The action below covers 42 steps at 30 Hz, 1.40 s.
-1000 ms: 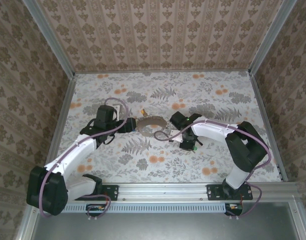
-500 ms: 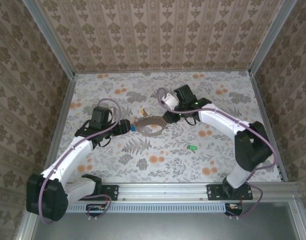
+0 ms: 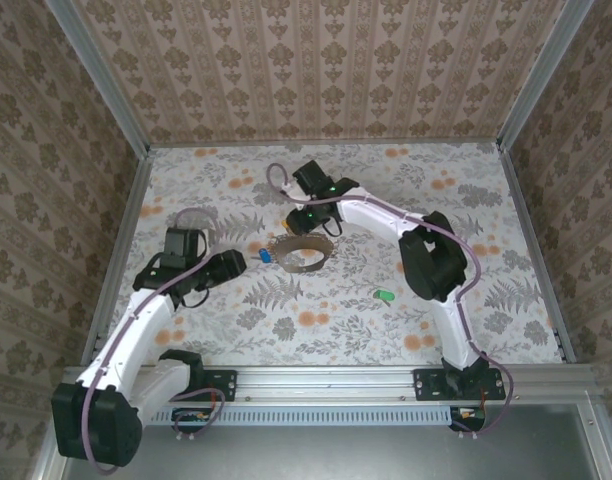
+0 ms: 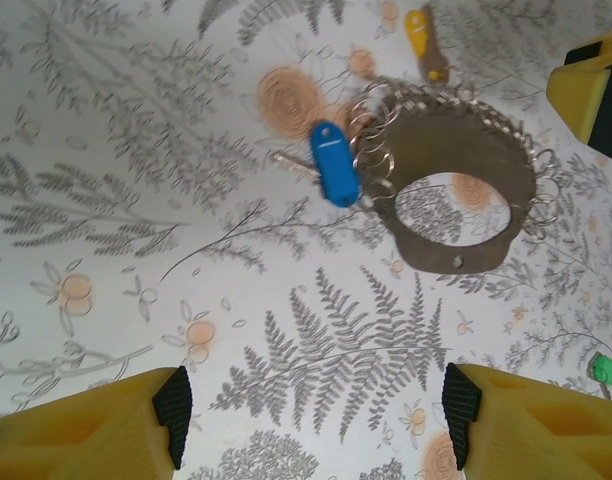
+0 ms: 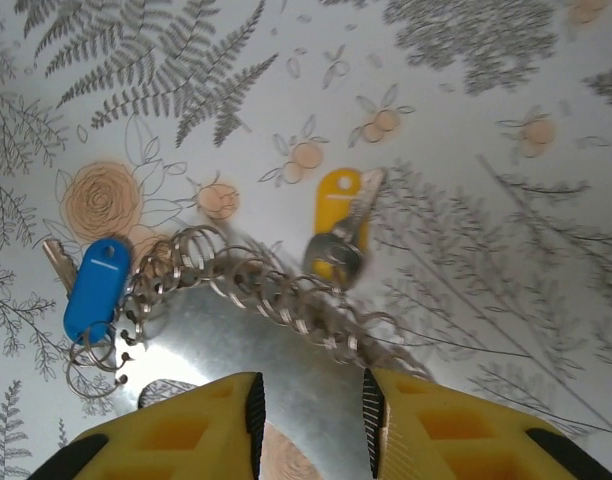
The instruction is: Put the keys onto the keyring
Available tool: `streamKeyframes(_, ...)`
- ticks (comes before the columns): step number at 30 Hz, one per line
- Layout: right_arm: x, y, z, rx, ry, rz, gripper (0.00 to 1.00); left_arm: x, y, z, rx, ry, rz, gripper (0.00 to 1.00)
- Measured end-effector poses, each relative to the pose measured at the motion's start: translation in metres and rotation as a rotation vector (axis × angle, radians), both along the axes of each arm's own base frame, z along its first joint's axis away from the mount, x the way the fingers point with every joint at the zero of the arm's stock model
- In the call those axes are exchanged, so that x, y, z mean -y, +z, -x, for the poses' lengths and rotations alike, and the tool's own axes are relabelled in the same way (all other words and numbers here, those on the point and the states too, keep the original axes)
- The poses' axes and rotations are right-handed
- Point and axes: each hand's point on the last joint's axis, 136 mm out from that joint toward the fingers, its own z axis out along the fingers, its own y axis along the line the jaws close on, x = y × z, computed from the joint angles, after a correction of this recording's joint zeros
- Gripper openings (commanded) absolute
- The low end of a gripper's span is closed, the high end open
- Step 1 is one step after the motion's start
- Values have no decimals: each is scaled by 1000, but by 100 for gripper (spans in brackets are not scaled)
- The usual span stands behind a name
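Bare floral table spreads left of the left gripper, whose arm lies low and bent. Its jaws gape wide, holding nothing. Just ahead of its fingertips sit the blue key and the keyring, touching. The right gripper tips down over the keyring's far side, jaws narrowly parted; whether they pinch it is unclear. A yellow key lies just beyond. The green key lies well apart, open table around it.

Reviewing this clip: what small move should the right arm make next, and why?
Probably lower the right gripper and close on the keyring to steady it. Its jaws hover narrowly apart right over the metal band, the yellow-tagged key lies just beyond, and the left gripper stands wide open, back from it.
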Motion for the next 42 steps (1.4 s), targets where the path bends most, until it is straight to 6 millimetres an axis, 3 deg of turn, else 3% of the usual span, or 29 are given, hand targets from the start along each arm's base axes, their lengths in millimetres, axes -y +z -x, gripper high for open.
streamKeyframes(4,-4,-16,2,-22,1,60,32,-3,-10,6,-35,17,12,69)
streamKeyframes(11,6,-38,-6,-31,-32,148,29,0,-10,9,-45,7,30,69)
streamKeyframes(17,5,-42,-14,-14,-45,165,27,2,-9,9,-48,1,40,69)
streamKeyframes(24,4,-34,-23,-25,-118,118,28,6,-12,12,-53,-13,60,68)
streamKeyframes(26,13,-31,-23,-48,-179,98,28,8,-10,10,-43,-20,66,68)
streamKeyframes(28,34,-25,-23,-93,-289,69,27,12,-8,9,-32,-30,69,68)
streamKeyframes(31,80,-11,-24,-174,-491,-20,25,17,-6,8,-14,-49,70,68)
streamKeyframes(35,143,3,-18,-230,-705,-76,32,27,-4,6,20,-92,56,68)
streamKeyframes(37,148,6,-16,-249,-748,-96,35,32,-5,6,30,-113,42,68)
streamKeyframes(42,125,1,-1,-380,-791,-199,37,42,-8,8,52,-177,-3,69)
